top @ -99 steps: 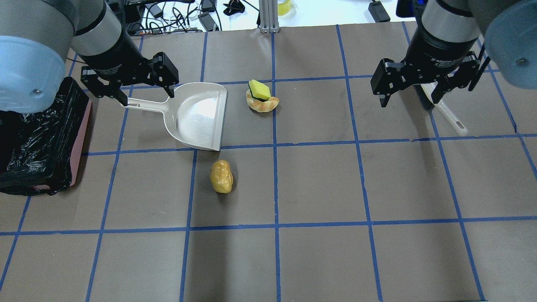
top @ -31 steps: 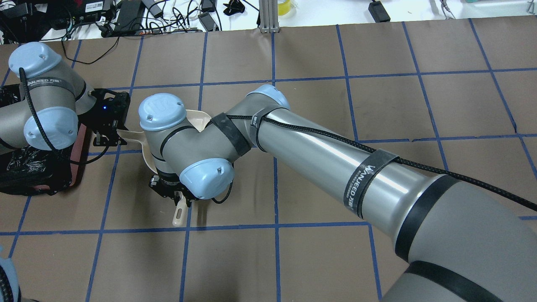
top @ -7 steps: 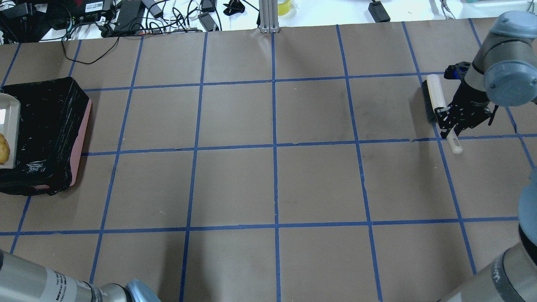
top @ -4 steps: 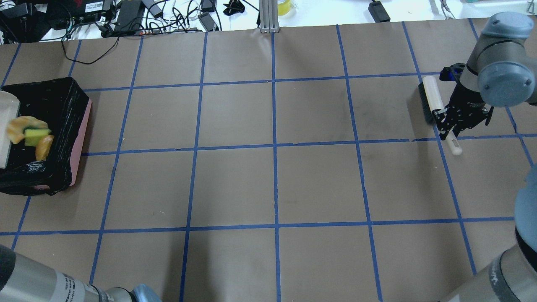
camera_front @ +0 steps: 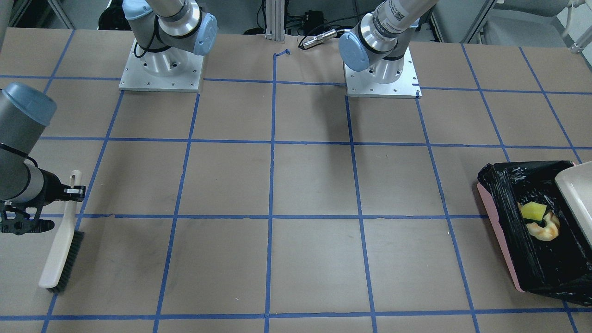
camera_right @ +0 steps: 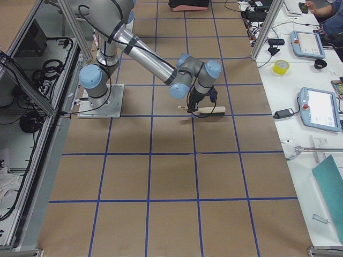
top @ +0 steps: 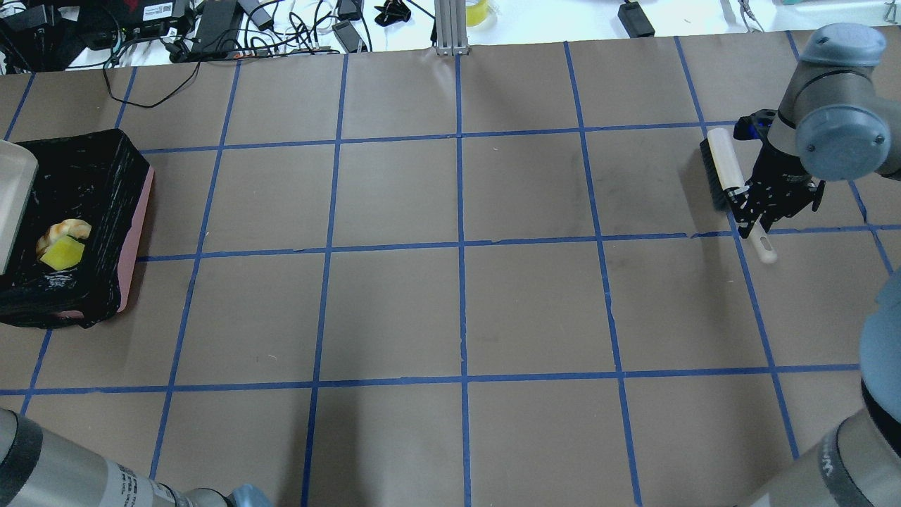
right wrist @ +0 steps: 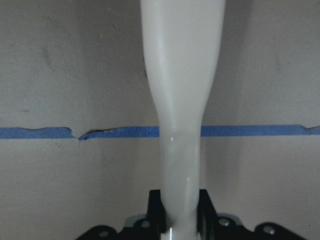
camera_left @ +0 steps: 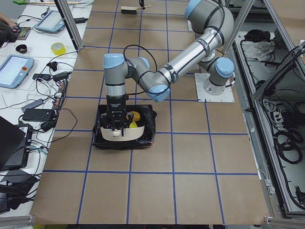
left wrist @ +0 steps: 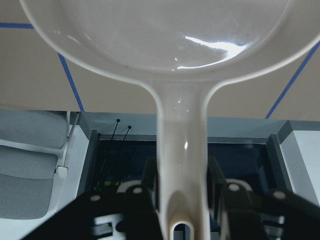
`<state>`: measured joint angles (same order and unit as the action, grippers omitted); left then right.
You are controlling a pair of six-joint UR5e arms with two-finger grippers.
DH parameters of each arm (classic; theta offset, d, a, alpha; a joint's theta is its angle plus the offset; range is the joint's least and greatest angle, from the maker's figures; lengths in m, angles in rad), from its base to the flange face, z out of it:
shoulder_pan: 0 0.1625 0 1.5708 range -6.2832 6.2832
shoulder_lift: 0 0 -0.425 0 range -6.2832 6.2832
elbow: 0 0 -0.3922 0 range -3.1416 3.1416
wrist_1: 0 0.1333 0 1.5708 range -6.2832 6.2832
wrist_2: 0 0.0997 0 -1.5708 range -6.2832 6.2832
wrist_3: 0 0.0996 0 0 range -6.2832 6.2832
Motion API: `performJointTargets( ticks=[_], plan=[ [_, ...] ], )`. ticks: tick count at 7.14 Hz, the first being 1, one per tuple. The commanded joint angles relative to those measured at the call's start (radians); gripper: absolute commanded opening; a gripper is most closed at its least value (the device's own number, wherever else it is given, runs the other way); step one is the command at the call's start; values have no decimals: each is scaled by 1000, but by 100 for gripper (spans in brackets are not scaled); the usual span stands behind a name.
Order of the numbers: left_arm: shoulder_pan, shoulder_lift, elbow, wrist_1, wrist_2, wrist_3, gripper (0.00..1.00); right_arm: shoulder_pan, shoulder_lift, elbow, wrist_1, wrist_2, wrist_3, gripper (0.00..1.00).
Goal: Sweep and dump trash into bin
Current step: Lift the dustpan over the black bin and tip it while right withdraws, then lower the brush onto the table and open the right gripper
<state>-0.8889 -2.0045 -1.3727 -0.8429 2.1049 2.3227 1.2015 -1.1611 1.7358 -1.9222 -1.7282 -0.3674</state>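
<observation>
Front: bin (camera_front: pixel 497 231) at view's right on counter (camera_front: pixel 314 185); croissant (camera_front: pixel 545 230) and wedge (camera_front: pixel 532 212) touching, inside on the black liner; dustpan (camera_front: pixel 576 189) covering the bin's outer side.
Overhead: brush (top: pixel 721 169) far right, well apart from bin; cables (top: pixel 281 28) beyond counter edge.
Left side: near arm above bin, dustpan tilted into it, hiding part of the inside.
Right side: near arm low over brush.
Left wrist: left pincer (left wrist: pixel 182 190) narrow, clamped on dustpan handle.
Right wrist: right pincer (right wrist: pixel 179 215) narrow, clamped on brush handle; tape line (right wrist: pixel 50 132) crossing behind.
</observation>
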Motion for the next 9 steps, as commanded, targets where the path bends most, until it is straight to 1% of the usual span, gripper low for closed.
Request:
performJointTargets(
  ticks=[1, 2, 3, 4, 5, 6, 7, 8, 9],
  plan=[
    [-1, 7, 0, 13, 13, 38, 0, 0, 0, 1, -35, 6, -1, 77],
    [-5, 13, 7, 10, 18, 41, 0, 0, -2, -2, -41, 7, 1, 81],
    [-8, 21, 26, -10, -2, 43, 0, 0, -11, -10, -46, 9, -1, 82],
    [-10, 45, 38, -100, -96, 43, 0, 1, -31, -21, -67, 15, 2, 91],
    [-10, 64, 40, -160, -162, 41, 0, 10, -81, -22, -61, 19, 4, 95],
    [-19, 81, 40, -238, -263, 41, 0, 48, -139, -22, -54, 18, 8, 99],
    [-39, 105, 32, -322, -402, 37, 0, 81, -213, -24, 6, 18, 15, 99],
    [-70, 99, 27, -350, -458, 9, 0, 99, -294, -31, 72, 35, 16, 100],
    [-88, 95, 17, -382, -558, -50, 0, 124, -368, -39, 148, 48, 18, 100]
  ],
)
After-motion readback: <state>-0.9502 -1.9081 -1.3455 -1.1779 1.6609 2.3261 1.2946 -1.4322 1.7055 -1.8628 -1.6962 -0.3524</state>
